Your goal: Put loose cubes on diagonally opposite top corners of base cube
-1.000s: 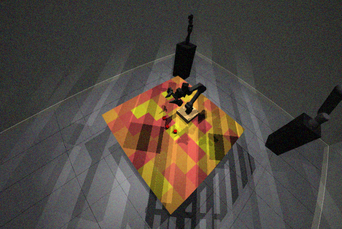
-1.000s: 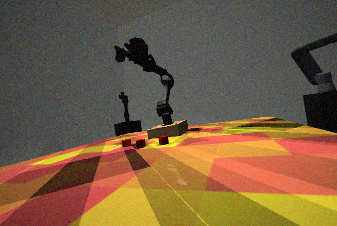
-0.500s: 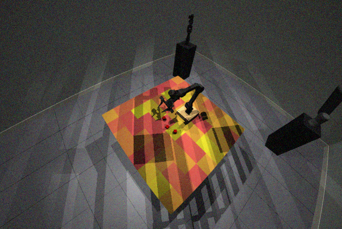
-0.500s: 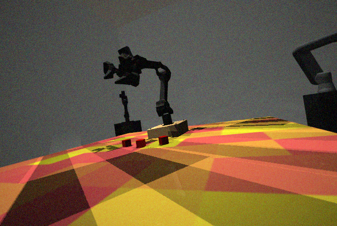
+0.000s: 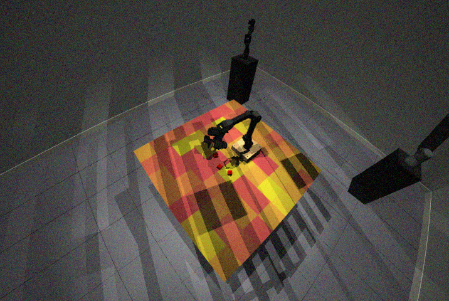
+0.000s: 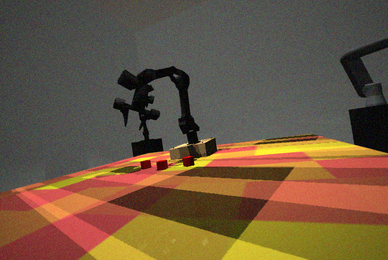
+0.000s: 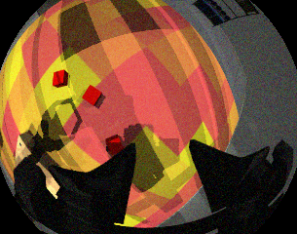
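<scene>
Three similar red cubes stand apart on the table; I cannot tell which is the fixed base cube. One cube (image 5: 215, 155) (image 6: 145, 164) (image 7: 114, 144) is nearest my gripper, partly shaded, just beyond the left finger in the wrist view. The middle cube (image 5: 219, 166) (image 6: 162, 164) (image 7: 92, 96) is turned relative to the view. The third cube (image 5: 229, 172) (image 6: 188, 161) (image 7: 60, 78) lies farthest from the gripper. No cube rests on another. My gripper (image 6: 133, 127) (image 7: 163, 145) is open and empty, pointing down well above the table, to the left of the cubes in the exterior view.
The arm's pale base block (image 5: 236, 146) (image 6: 179, 152) stands close behind the cubes. The patterned table top (image 5: 232, 230) (image 6: 169, 239) carries checkered light and shadows. A dark pedestal (image 5: 242, 78) with another arm stands behind, and a second dark pedestal (image 5: 381, 177) (image 6: 375, 128) at the right.
</scene>
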You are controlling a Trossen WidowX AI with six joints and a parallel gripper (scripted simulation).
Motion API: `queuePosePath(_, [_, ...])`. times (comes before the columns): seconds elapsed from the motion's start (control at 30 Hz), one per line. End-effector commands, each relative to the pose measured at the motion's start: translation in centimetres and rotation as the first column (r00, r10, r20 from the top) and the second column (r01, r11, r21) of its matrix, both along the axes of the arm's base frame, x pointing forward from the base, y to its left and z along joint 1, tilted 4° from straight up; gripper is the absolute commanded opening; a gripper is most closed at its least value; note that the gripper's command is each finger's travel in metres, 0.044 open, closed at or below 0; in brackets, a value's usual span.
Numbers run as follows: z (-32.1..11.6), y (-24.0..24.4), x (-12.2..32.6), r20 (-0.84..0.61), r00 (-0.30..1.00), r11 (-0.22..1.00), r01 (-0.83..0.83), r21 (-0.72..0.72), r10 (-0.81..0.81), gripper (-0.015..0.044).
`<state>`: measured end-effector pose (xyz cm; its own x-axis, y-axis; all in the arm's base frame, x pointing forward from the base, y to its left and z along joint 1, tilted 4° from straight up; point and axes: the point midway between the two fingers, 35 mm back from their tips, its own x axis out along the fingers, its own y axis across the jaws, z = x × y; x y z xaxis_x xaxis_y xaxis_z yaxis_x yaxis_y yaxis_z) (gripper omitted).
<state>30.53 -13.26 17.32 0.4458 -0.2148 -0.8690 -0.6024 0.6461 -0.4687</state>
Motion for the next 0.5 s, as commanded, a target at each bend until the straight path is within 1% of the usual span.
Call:
queuePosePath(0.0, [-2.5,-0.8,-1.6,-0.187,0.979,0.996,-0.082,0.020,0.084,0.0265])
queuePosePath(0.13, [-4.4,-1.2,-3.5,-0.342,0.922,0.983,-0.163,0.081,0.181,0.0265])
queuePosePath(0.2, [-5.0,-1.3,-4.1,-0.388,0.896,0.976,-0.189,0.110,0.217,0.0265])
queuePosePath(0.27, [-5.2,-1.3,-4.5,-0.410,0.881,0.971,-0.201,0.126,0.236,0.0265])
queuePosePath(0.47, [-5.4,-1.3,-4.5,-0.412,0.879,0.971,-0.203,0.128,0.238,0.0265])
